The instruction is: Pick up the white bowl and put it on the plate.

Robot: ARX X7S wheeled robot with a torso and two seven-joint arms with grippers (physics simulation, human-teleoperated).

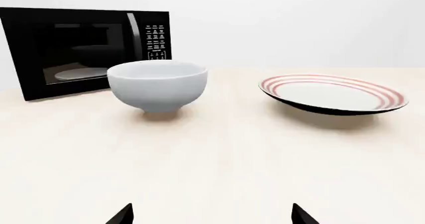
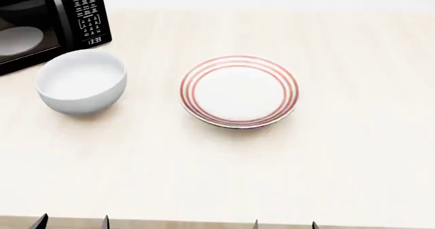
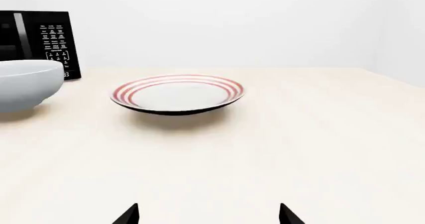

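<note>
Both claws sit spread wide and hold nothing: the left gripper (image 1: 211, 215) faces the glossy white deep round bowl (image 1: 157, 85), well ahead by the black microwave (image 1: 79, 47); the right gripper (image 3: 209, 215) faces the shallow red-ringed white plate (image 3: 177, 93), apart on the pale wooden table (image 2: 340, 152)

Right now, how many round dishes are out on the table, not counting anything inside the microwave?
2. The white bowl sits at the table's left, just in front of the microwave. The plate lies near the middle, to the bowl's right, apart from it.
</note>
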